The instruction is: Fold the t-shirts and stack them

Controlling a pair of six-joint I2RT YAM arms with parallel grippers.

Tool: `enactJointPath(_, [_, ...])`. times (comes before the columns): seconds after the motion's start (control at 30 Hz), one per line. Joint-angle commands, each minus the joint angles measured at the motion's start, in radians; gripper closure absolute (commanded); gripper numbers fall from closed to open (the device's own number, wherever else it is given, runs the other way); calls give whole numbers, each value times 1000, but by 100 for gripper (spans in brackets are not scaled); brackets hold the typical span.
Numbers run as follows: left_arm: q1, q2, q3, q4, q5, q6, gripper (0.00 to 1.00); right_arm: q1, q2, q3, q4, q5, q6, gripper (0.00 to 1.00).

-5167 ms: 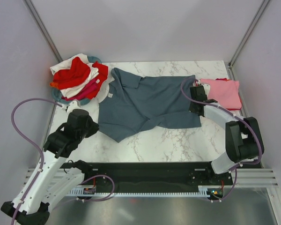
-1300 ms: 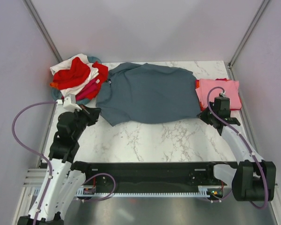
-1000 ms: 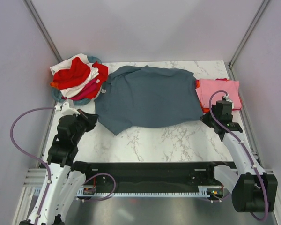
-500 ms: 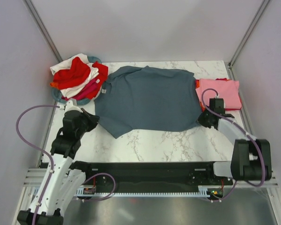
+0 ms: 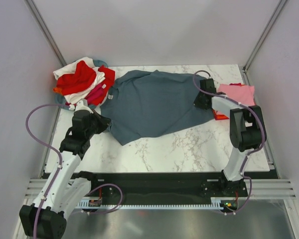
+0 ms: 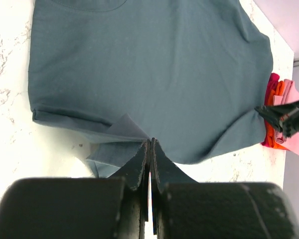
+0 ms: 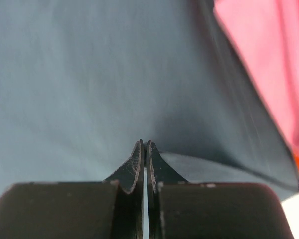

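A slate blue-grey t-shirt [image 5: 157, 102] lies spread over the middle of the marble table [image 5: 189, 144]. My left gripper [image 5: 103, 123] is shut on its near-left corner, the cloth [image 6: 149, 64] pinched at the tips [image 6: 150, 142]. At the shirt's right edge, my right gripper [image 5: 198, 103] is shut on a fold of the same slate cloth [image 7: 89, 74], pinched at its tips [image 7: 145, 143]. A folded pink t-shirt [image 5: 237, 94] lies at the right on an orange-red one [image 5: 220, 115]. More t-shirts, red, white and magenta, are heaped [image 5: 82, 79] at the far left.
The heap sits in a round teal basket [image 5: 63, 103] at the table's far-left corner. Grey walls and frame posts close in the table on three sides. The pink stack [image 7: 269, 59] lies just right of my right gripper.
My right gripper has moved a little away from me and to the left, drawing the slate shirt's right edge with it. My left gripper has shifted slightly away from me, still gripping.
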Motion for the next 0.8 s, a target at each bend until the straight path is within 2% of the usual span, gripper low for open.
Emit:
enactJointPath(0.0, [-11, 1, 16, 73, 22, 2, 98, -5, 99, 116, -74, 202, 3, 100])
enactJointPath(0.23, [-71, 61, 3, 122, 19, -20, 98, -28, 231, 212, -164, 314, -13, 100])
enactJointPath(0.4, [-152, 95, 11, 141, -35, -28, 98, -109, 236, 194, -167, 324, -23, 100])
enactJointPath(0.57, [-181, 118, 25, 146, -55, -26, 98, -155, 216, 177, -169, 354, -37, 100])
enactJointPath(0.77, [-181, 115, 26, 146, -66, -15, 98, -188, 202, 179, -160, 250, -32, 100])
